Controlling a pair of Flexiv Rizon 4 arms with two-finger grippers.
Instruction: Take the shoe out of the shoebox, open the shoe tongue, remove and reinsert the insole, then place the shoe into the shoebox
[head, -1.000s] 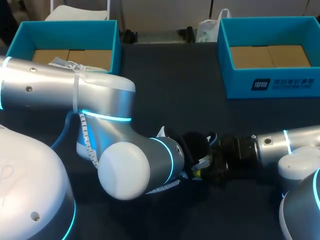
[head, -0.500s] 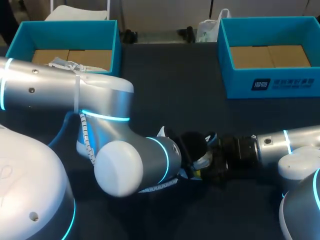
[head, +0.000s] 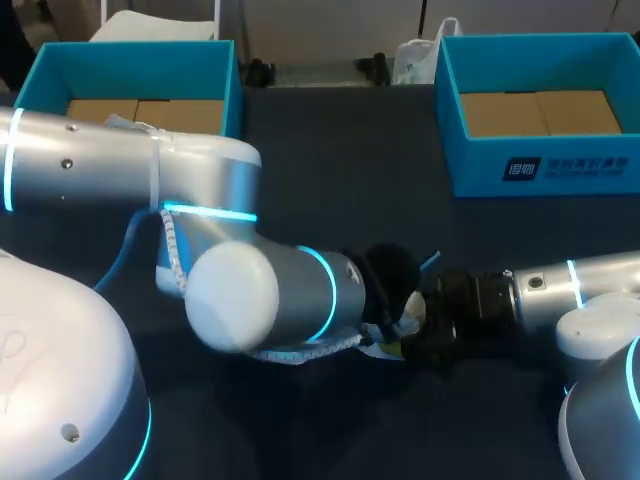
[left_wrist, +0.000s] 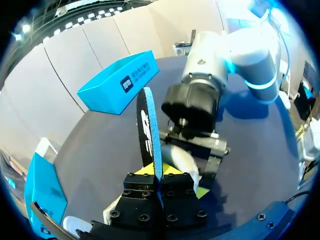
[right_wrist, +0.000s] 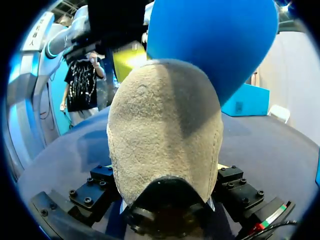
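The pale suede shoe (right_wrist: 165, 130) sits heel-first between the fingers of my right gripper (right_wrist: 167, 175), which is shut on its two sides. In the head view the shoe (head: 408, 312) is mid-table, where both arms meet. My left gripper (left_wrist: 159, 172) is shut on the blue insole (left_wrist: 149, 135), which stands up edge-on from its yellow tips. Just ahead of it are the shoe (left_wrist: 180, 159) and my right gripper (left_wrist: 202, 150). In the right wrist view the insole (right_wrist: 215, 40) rises above the shoe. My left forearm hides most of this grip in the head view.
A blue shoebox part (head: 130, 80) with a cardboard floor stands at the back left, half behind my left arm. A second blue one (head: 540, 110) stands at the back right. The dark tabletop (head: 340, 170) lies between them.
My left gripper's fingers have closed onto the insole. The left arm's wrist and elbow have shifted slightly over the shoe. The right arm has held still.
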